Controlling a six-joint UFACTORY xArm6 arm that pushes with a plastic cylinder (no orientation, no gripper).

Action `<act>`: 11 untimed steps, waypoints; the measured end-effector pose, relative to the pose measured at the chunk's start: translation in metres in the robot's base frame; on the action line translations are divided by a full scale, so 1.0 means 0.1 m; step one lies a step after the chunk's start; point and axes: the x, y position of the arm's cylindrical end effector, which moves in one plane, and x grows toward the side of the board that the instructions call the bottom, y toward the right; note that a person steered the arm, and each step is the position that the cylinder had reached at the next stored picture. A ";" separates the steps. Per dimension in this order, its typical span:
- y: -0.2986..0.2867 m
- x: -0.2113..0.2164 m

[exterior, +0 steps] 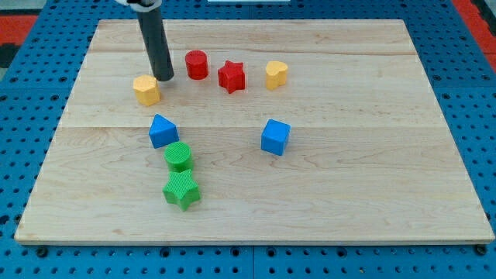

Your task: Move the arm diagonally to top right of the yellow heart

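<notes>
You have no grasping hand here, only my tip (165,78), just beside the yellow hexagonal block (146,89). The small yellow heart-shaped block (276,74) lies well apart at 3 o'clock, past the red cylinder (196,64) and red star (231,76); the goal is at its 1 o'clock.

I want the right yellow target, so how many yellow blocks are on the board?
2. A yellow heart sits at upper right of the group, beside the red star; a yellow hexagon lies at upper left, just left of my tip. None looks hidden.

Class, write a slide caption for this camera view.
My tip sits just right of the yellow hexagon, far left of the yellow heart.
</notes>
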 end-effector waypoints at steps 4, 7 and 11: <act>-0.09 0.51; 1.12 0.42; 2.25 -1.12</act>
